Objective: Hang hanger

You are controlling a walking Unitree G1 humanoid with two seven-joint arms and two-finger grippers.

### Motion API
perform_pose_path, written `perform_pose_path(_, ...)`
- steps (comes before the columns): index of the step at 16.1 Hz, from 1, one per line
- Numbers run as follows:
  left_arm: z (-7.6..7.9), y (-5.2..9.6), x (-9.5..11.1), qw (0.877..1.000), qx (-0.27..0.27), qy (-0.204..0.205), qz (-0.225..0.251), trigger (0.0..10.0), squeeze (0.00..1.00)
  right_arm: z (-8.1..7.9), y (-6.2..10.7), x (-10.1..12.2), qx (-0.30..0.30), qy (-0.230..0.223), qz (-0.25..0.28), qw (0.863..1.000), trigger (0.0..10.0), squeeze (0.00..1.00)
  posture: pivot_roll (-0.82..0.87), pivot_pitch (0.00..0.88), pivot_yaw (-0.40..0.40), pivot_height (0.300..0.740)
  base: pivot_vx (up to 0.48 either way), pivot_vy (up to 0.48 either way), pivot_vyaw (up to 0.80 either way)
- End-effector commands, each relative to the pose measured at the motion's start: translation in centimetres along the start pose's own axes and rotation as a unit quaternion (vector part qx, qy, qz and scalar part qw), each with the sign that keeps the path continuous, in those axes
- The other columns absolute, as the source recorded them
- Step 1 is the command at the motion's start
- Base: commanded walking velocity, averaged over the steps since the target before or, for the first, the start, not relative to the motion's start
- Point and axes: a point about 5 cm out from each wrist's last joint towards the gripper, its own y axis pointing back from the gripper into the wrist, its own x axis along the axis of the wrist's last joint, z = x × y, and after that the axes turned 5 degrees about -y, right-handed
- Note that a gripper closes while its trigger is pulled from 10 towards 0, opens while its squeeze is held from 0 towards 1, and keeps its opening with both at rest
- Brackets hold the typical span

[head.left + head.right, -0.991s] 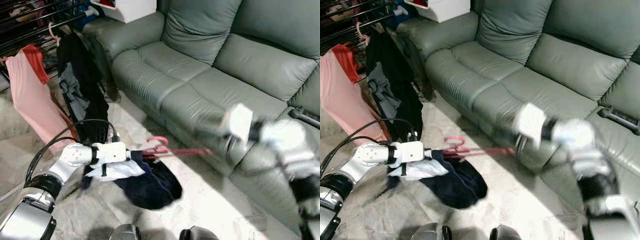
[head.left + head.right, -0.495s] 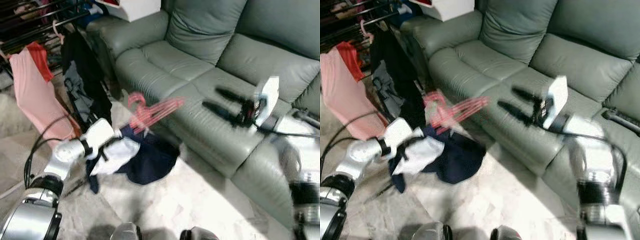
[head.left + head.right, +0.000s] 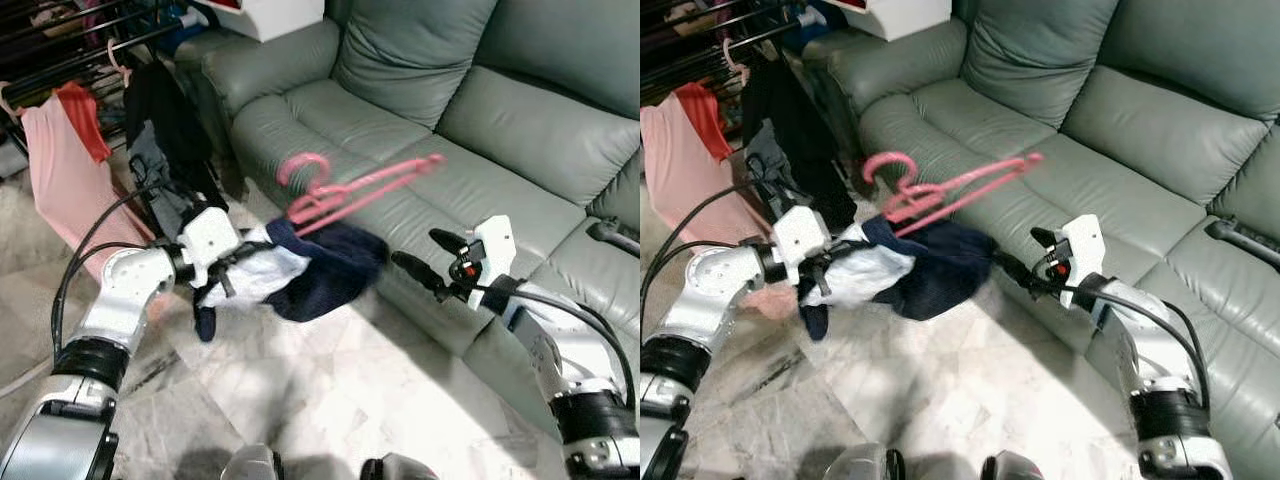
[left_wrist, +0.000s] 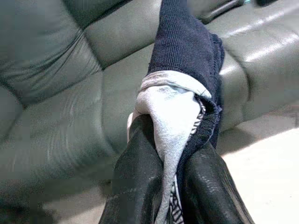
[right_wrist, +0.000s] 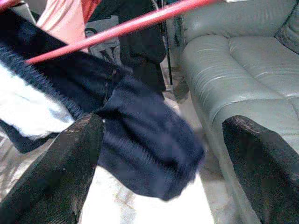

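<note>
1. Left eye view: the pink hanger [image 3: 352,190] rides in the air above the front edge of the grey-green sofa [image 3: 420,130], its long axis slanting up from near the left gripper [image 3: 232,268] toward the sofa's seat cushions, hook end nearest the robot's left and curling upward.
2. A navy-and-white garment [image 3: 300,265] is draped on the hanger; the left gripper's fingers are pressed together on a fold of that cloth, as the left wrist view confirms.
3. The right gripper [image 3: 430,262] hovers just beside the sofa's front, its fingers spread and holding nothing, apart from the hanger.
4. Half a second ago the hanger sat lower and nearer the floor, with the garment sagging beneath it; the left arm has since lifted both toward the sofa, and the right gripper has dropped from above the seat to the sofa's front edge.
5. The floor [image 3: 330,390] is pale marbled tile. A drying rack [image 3: 70,50] to the robot's left carries a pink garment [image 3: 60,190] and dark clothes [image 3: 170,130].
</note>
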Motion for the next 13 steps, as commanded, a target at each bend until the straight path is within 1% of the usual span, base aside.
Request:
perform_pose_path(1, -0.5, 0.2, 1.2, 1.000, -0.001, -0.020, 0.019, 0.0, 0.00, 0.1, -0.4, 0.1, -0.008, 0.005, 0.001, 1.000, 10.0, 1.00, -0.01, 0.058, 0.058, 0.740, 0.000, 0.000, 0.00)
perform_pose_path(2, -0.6, 0.0, 1.7, 0.999, -0.001, -0.021, 0.029, 0.0, 0.00, 0.2, -0.6, 0.0, -0.010, 0.003, -0.001, 1.000, 10.0, 1.00, -0.01, 0.055, 0.057, 0.740, 0.000, 0.000, 0.00)
perform_pose_path(4, -0.8, -0.6, 3.2, 0.998, 0.001, -0.026, 0.056, 0.0, 0.00, -0.3, -0.8, -0.4, 0.008, -0.028, 0.001, 1.000, 10.0, 1.00, -0.01, 0.052, 0.054, 0.740, 0.000, 0.000, 0.00)
perform_pose_path(5, -0.9, -0.8, 3.7, 0.997, 0.002, -0.029, 0.064, 0.0, 0.00, -0.5, -0.9, -0.7, 0.008, -0.036, -0.004, 0.999, 10.0, 0.87, -0.01, 0.052, 0.054, 0.740, 0.000, 0.000, 0.00)
perform_pose_path(6, -1.1, -1.1, 4.2, 0.997, 0.007, -0.029, 0.075, 0.0, 0.00, -0.8, -0.9, -1.2, 0.018, -0.041, -0.014, 0.999, 10.0, 0.40, -0.01, 0.050, 0.055, 0.740, 0.000, 0.000, 0.00)
perform_pose_path(7, -1.2, -1.4, 4.8, 0.996, 0.009, -0.026, 0.085, 0.0, 0.00, -1.1, -0.9, -1.7, 0.027, -0.044, -0.025, 0.998, 10.0, 0.33, -0.01, 0.049, 0.053, 0.740, 0.000, 0.000, 0.00)
perform_pose_path(8, -1.3, -1.5, 5.4, 0.995, 0.007, -0.033, 0.092, 0.0, 0.00, -1.4, -0.9, -2.2, 0.034, -0.054, -0.033, 0.997, 10.0, 0.00, -0.01, 0.049, 0.053, 0.740, 0.000, 0.000, 0.00)
perform_pose_path(10, -1.5, -1.9, 7.0, 0.993, 0.008, -0.037, 0.110, 0.0, 0.00, -1.6, -1.2, -3.1, 0.030, -0.067, -0.054, 0.996, 10.0, 0.00, -0.01, 0.051, 0.052, 0.740, 0.000, 0.000, 0.00)
perform_pose_path(11, -1.5, -1.9, 7.3, 0.993, 0.009, -0.038, 0.112, 0.0, 0.00, -1.7, -1.3, -3.3, 0.032, -0.074, -0.060, 0.995, 10.0, 0.00, -0.01, 0.051, 0.052, 0.740, 0.000, 0.000, 0.00)
perform_pose_path(13, -1.4, -2.0, 7.1, 0.994, 0.008, -0.053, 0.100, 0.0, 0.00, -2.3, -1.6, -3.5, 0.051, -0.084, -0.079, 0.992, 10.0, 0.00, -0.01, 0.051, 0.053, 0.740, 0.000, 0.000, 0.00)
